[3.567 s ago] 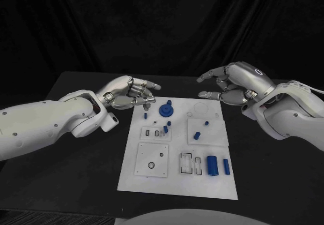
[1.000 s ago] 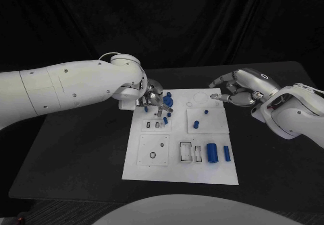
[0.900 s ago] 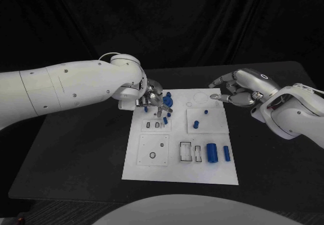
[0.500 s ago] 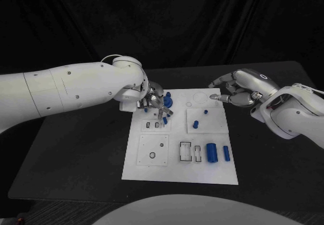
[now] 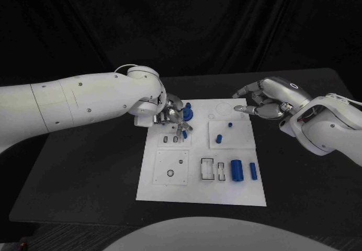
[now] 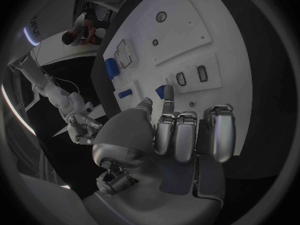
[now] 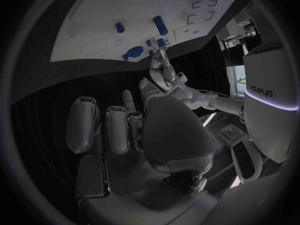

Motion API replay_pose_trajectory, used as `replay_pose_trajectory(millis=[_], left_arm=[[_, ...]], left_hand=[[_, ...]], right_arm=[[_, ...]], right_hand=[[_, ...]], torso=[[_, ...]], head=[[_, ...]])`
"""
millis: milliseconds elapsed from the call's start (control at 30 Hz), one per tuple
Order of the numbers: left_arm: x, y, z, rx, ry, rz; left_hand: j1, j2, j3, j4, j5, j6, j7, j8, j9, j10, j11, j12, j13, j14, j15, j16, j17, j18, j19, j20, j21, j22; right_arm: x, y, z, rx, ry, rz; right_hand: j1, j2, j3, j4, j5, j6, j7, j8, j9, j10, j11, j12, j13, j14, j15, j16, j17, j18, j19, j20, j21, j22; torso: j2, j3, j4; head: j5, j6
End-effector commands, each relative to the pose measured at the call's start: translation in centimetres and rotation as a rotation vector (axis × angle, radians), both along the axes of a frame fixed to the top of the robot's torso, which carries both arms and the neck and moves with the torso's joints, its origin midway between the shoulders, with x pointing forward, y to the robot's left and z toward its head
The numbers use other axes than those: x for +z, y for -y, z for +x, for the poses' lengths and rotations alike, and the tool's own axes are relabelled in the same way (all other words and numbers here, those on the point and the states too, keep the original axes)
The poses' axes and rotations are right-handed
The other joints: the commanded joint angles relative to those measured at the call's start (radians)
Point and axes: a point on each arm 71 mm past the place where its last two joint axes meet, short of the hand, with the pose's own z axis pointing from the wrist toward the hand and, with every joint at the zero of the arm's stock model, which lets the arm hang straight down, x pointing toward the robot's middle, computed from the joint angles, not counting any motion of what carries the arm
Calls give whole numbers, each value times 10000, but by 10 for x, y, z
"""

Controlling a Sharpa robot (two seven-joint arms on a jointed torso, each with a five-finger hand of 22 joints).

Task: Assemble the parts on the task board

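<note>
Head view: both hands hover over the far end of the task board [image 5: 198, 196].
The left hand [image 5: 172, 115] reaches down among the blue parts [image 5: 185, 112] at the far left corner; whether it grips one, I cannot tell. The right hand [image 5: 261, 103] hangs above the far right corner, fingers curled inward on nothing.

A black worktop [image 5: 90, 178] stands before a dark, pleated black curtain [image 5: 189, 36] that closes off the room behind.
</note>
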Motion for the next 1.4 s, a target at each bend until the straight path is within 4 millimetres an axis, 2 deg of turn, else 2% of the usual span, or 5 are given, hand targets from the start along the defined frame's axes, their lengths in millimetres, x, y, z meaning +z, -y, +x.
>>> replay_pose_trajectory(millis=[33,333,667,1133,1400], left_arm=[[-2,3,-2,-224,-198,-165],[-4,3,-3,-257,-277,-166],[-7,5,-4,-334,-350,-202],[-10,6,-3,-349,-399,-258],[-10,6,-2,-347,-409,-268]], left_hand=[[94,-2,46,-31,78,97,-11,-55,13,1042,-28,35,2632,1056,-9,26,2633,-27,-65,-13,-40,784],[150,8,156,-138,164,124,-14,-156,37,1042,-34,35,2632,1056,-16,26,2633,-25,-70,-20,-59,780],[239,-2,309,-298,260,158,-22,-281,69,1042,-42,35,2632,1056,-25,26,2633,-20,-79,-28,-87,769],[339,-46,466,-482,243,159,-15,-436,106,1042,-40,35,2632,1056,-25,26,2633,-6,-121,-31,-139,724],[508,-23,836,-781,490,209,-39,-606,196,1042,-58,35,2632,1056,-39,26,2633,1,-134,-46,-181,720]], right_arm=[[-1,-1,-1,64,10,14],[-2,-1,-1,56,-9,6],[-2,-1,0,65,-22,-3],[-2,-2,0,87,-79,-42],[-3,-1,0,70,-137,-78]], right_hand=[[-83,27,-50,9,-38,-62,31,-56,-12,456,56,-49,1614,546,80,-53,-9,-71,69,53,-58,1808],[-83,27,-50,9,-38,-62,31,-56,-12,456,56,-49,1614,546,80,-53,-9,-71,69,53,-58,1808],[-109,44,-61,11,-53,-53,34,-64,-22,447,61,-59,1601,540,84,-64,-26,-66,60,57,-82,1801],[-110,40,-67,1,-55,-51,33,-69,-26,438,60,-70,1585,535,85,-76,-47,-64,56,58,-90,1798],[-108,42,-66,-3,-53,-49,33,-70,-27,429,61,-80,1570,533,85,-79,-53,-60,50,59,-109,1793]], torso=[[-7,11,9],[-2,-1,15],[-2,8,25],[6,6,8],[5,7,20]], head=[[-18,2],[-5,2],[-23,2],[56,2],[61,2]])
